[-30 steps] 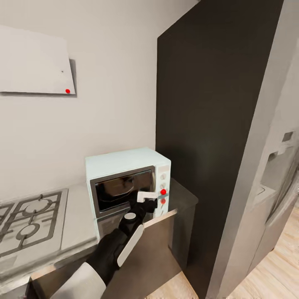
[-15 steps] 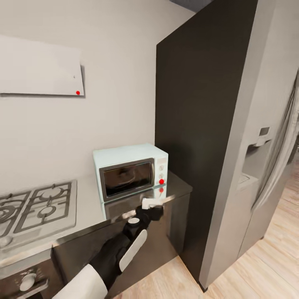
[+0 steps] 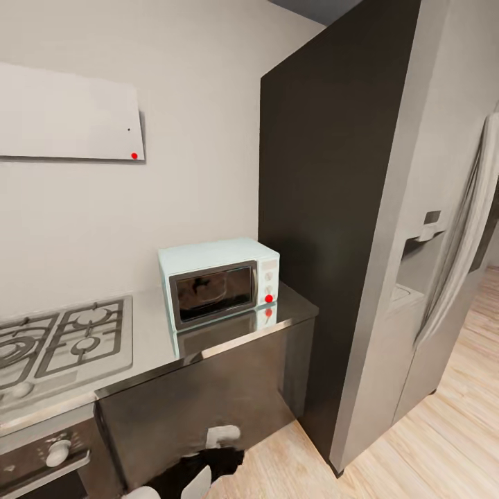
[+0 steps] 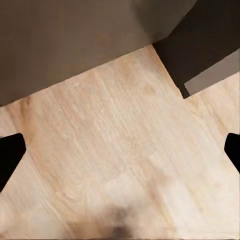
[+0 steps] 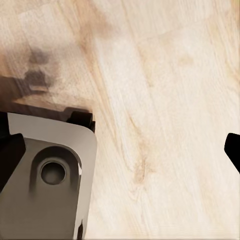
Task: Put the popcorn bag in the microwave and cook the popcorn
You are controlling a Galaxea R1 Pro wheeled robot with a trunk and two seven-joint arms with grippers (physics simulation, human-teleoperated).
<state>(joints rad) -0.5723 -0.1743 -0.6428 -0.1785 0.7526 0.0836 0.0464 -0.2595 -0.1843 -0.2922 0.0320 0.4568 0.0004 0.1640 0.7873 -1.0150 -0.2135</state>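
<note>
Microwave (image 3: 220, 283), pale mint-blue with a dark-framed glass door shut and a red light lit beside its knobs, stands on the glossy grey counter (image 3: 149, 346) right of the gas hob (image 3: 62, 339). Both sets of fingers spread wide, empty, over the wooden floor (image 4: 115, 150), well below the microwave.

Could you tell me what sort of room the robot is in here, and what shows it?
A home kitchen, most likely. A mint-blue microwave stands on a glossy grey countertop beside a gas hob, and a tall steel fridge with a door dispenser rises at the right, over a pale wood floor.
</note>
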